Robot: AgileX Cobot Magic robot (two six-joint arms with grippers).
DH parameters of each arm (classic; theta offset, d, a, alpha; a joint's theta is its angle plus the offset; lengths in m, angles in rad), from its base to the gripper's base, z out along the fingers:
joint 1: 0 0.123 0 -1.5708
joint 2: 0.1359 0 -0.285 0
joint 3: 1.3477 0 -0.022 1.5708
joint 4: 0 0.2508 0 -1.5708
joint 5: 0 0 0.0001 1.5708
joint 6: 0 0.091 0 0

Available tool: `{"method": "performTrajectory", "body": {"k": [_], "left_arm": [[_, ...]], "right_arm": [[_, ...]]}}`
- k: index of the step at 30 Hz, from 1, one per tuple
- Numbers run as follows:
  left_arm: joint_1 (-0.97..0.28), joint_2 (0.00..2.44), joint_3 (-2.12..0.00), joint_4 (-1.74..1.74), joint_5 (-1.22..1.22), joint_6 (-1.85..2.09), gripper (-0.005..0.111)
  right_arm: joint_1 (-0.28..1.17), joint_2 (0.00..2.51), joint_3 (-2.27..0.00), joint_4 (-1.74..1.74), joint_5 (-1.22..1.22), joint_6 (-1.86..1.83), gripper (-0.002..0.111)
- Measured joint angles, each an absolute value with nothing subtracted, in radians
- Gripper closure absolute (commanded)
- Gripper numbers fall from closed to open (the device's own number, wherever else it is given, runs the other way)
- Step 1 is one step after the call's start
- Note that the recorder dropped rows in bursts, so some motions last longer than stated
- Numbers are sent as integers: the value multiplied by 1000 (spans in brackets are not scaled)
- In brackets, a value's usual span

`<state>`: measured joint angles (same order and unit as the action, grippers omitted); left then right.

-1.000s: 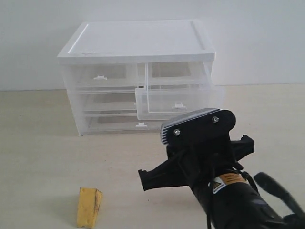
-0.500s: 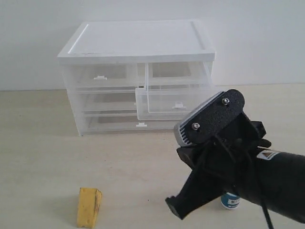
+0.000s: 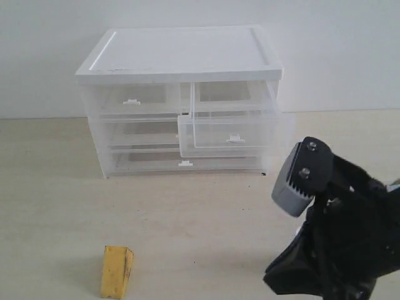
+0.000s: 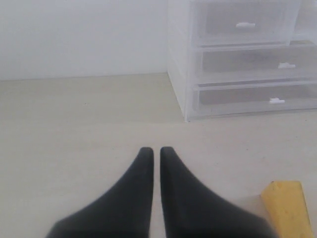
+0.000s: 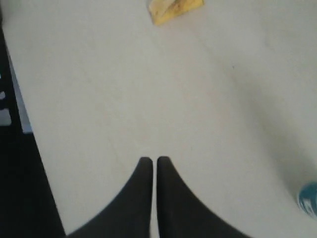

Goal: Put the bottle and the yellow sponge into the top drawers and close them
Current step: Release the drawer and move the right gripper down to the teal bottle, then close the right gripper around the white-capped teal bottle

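The yellow sponge point(image 3: 117, 271) lies on the table at the front left; it also shows in the left wrist view point(image 4: 288, 206) and the right wrist view point(image 5: 174, 10). Of the bottle only a teal sliver point(image 5: 310, 198) shows, at the edge of the right wrist view; the right arm point(image 3: 337, 237) hides it in the exterior view. The top right drawer point(image 3: 219, 134) stands pulled out; the top left drawer point(image 3: 132, 100) is closed. My left gripper point(image 4: 154, 149) is shut and empty, hovering over bare table near the sponge. My right gripper point(image 5: 154, 159) is shut and empty too.
The white-topped cabinet point(image 3: 181, 53) stands at the back against a pale wall, with two full-width drawers point(image 3: 144, 161) closed beneath the top pair. The right arm fills the front right corner. A dark strip point(image 5: 20, 188) runs along one side of the right wrist view.
The right arm has swung right and down, away from the open drawer. The bottle, visible half a second ago beside the arm, is now hidden behind it.
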<state>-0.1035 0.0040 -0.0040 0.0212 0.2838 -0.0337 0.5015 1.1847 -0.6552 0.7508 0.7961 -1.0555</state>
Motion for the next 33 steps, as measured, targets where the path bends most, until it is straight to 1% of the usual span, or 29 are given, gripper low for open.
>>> {"method": "performTrajectory", "body": {"k": [5, 9, 13, 16, 19, 20, 21, 23, 24, 26, 29, 33], "left_arm": [[-103, 4, -4, 21, 284, -34, 102], [-103, 4, -4, 21, 284, -34, 102], [-103, 4, -4, 21, 284, -34, 102], [-103, 4, -4, 21, 284, -34, 102], [-103, 4, -4, 21, 284, -34, 102], [-103, 4, -4, 21, 284, -34, 102], [-103, 4, -4, 21, 284, -34, 102], [-103, 4, -4, 21, 284, -34, 102], [-103, 4, -4, 21, 284, -34, 102], [-103, 4, -4, 21, 284, -34, 102], [-103, 4, -4, 21, 284, -34, 102], [-103, 4, -4, 21, 284, -34, 102]], "right_arm": [[458, 1183, -777, 391, 961, -707, 108], [456, 1191, -823, 196, 1040, -558, 108], [456, 1240, -854, 82, 1042, -434, 108], [455, 1298, -876, 34, 975, -323, 106], [454, 1347, -896, 28, 922, -303, 90], [454, 1359, -898, 27, 915, -305, 80], [454, 1372, -902, 27, 910, -307, 67], [454, 1399, -902, 27, 900, -309, 47], [454, 1413, -902, 27, 895, -311, 41], [454, 1442, -902, 27, 868, -311, 42], [454, 1482, -904, 27, 814, -303, 48], [454, 1536, -904, 26, 767, -291, 47]]}}
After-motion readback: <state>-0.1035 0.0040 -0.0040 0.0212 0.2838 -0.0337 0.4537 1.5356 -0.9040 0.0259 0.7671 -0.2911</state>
